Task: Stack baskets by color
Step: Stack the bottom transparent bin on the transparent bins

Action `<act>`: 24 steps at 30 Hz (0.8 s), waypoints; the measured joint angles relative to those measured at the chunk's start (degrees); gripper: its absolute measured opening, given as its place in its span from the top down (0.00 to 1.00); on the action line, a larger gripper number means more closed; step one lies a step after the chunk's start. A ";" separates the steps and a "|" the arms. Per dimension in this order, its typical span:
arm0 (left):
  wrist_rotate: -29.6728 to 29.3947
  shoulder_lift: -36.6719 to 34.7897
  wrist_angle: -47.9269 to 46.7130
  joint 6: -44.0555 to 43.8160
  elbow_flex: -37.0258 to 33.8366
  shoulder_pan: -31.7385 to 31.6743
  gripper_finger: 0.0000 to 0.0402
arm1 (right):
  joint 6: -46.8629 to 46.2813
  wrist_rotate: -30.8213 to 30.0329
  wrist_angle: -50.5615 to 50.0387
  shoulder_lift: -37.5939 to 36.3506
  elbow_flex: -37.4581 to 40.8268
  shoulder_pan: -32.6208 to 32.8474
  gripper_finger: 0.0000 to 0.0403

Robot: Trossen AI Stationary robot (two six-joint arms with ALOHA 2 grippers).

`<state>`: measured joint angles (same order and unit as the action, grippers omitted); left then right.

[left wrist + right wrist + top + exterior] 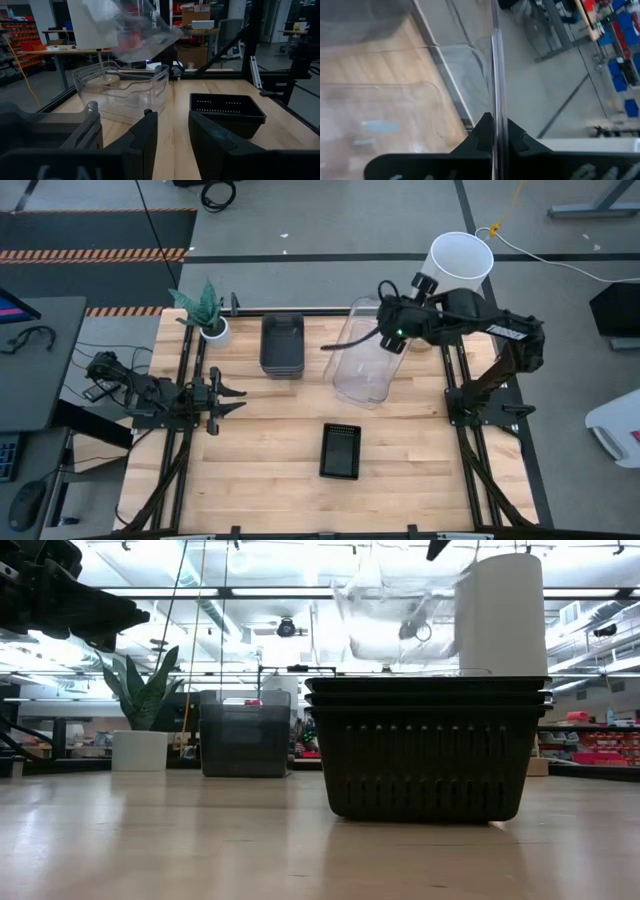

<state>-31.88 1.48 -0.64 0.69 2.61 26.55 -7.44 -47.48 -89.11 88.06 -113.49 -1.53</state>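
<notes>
A clear basket [140, 30] hangs tilted in the air, with my right gripper [498, 122] shut on it a little right of the table's middle. Below it a second clear basket [120, 92] rests on its base on the wood. Smoky dark grey baskets [282, 345] stand nested to its left. Black perforated baskets [430, 750] sit stacked near the table's middle front [340, 450]. My left gripper [172, 145] waits open at the left edge [225, 395] with nothing between its fingers. My right gripper pinches one thin wall of the lifted clear basket [498, 95] between its two fingers [481, 134], one finger on each face of the wall. The fingers slant downward from the table's right side. The basket is lifted clear and tilted above the other clear basket.
A tall white cylinder [461, 260] stands at the far right corner, just behind the right arm. A small potted plant [208, 315] is at the far left. Bare wood lies along the near edge [250, 490] and around the black baskets.
</notes>
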 joint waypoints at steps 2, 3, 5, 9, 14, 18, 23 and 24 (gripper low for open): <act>0.02 0.01 0.00 -0.01 0.00 -0.02 0.71 | 0.07 0.05 -0.86 -0.01 0.00 -1.29 0.99; 0.02 0.02 0.00 -0.02 0.00 0.00 0.71 | 0.59 0.18 -0.75 -0.02 0.14 -1.94 0.99; 0.02 0.02 0.00 0.00 0.00 0.00 0.71 | 2.91 1.26 -0.46 -0.12 1.33 -2.80 0.99; 0.02 0.00 0.00 0.00 0.00 -0.02 0.71 | 5.70 4.21 -0.71 -0.03 5.44 -4.70 0.99; 0.02 0.02 0.00 0.00 0.00 -0.02 0.71 | 5.70 4.97 1.67 -0.05 12.26 -6.79 0.98; 0.01 0.00 0.00 0.00 0.00 -0.01 0.71 | 7.15 8.12 5.52 0.03 16.71 -8.15 0.98; 0.00 0.01 0.00 -0.02 0.00 -0.01 0.71 | 11.60 18.80 10.49 -0.07 19.66 -10.66 0.98; 0.02 0.02 0.00 -0.02 0.00 -0.02 0.71 | 11.94 21.99 11.13 -0.05 20.08 -11.33 0.98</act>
<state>-31.86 1.50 -0.64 0.67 2.61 26.53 4.50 -25.50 -77.98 88.01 -93.41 -12.86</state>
